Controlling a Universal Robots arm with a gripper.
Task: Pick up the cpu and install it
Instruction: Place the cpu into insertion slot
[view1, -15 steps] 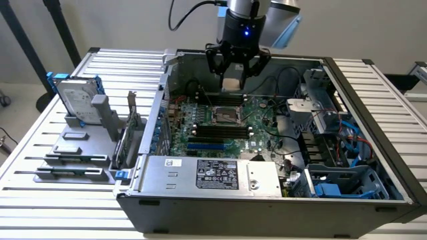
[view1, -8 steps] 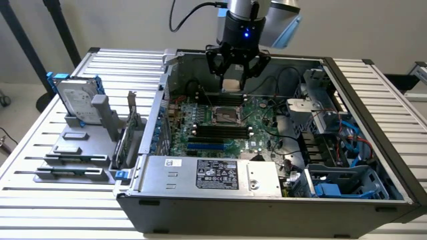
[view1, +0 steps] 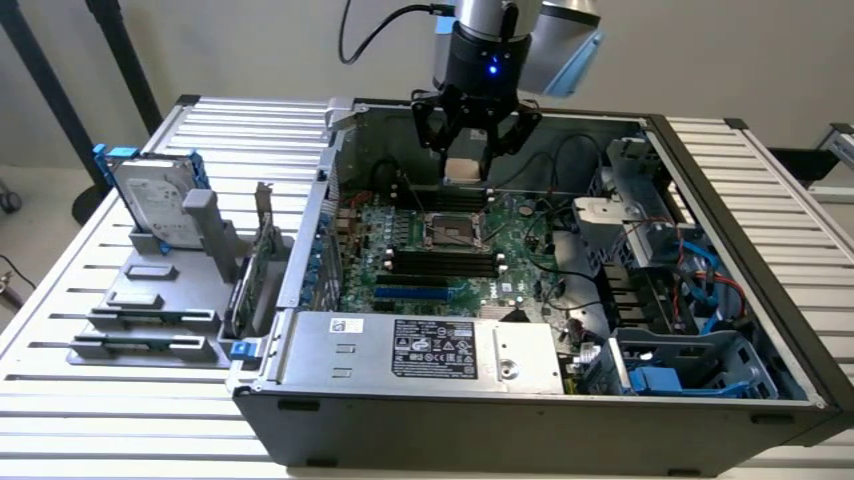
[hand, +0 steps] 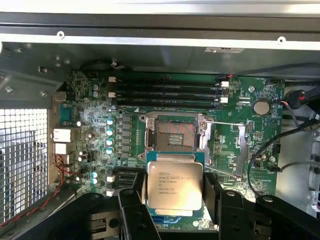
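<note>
We saw the fingers (hand: 131, 212) closed on the cpu (view1: 463, 169), pinching it by its edges and holding it flat and clear of the motherboard (view1: 527, 285). In the exterior view it hung in the upper middle of the frame, just above and behind the socket (view1: 451, 232). The socket looked open, with its contacts bare. We judged the main danger to be a poor line-up. In the wrist view the chip overlapped only one edge of the socket and was not yet square over it. If it were lowered off-centre or tilted, a corner could land on the contacts and bend them. The grip took only thin edges, so we thought a slip or a twist in the hold was possible. The thin wire lever (hand: 227, 123) beside the socket and the black cables (view1: 567, 160) nearby might also catch a finger. The open computer case (view1: 534, 420) lay on its side on a pale slatted worktop (view1: 94, 440). A hard drive (view1: 150, 195) stood in a grey rack at the left of the frame. Behind were a plain light wall (view1: 254, 50) and dark stand legs (view1: 123, 50) in the upper left.
</note>
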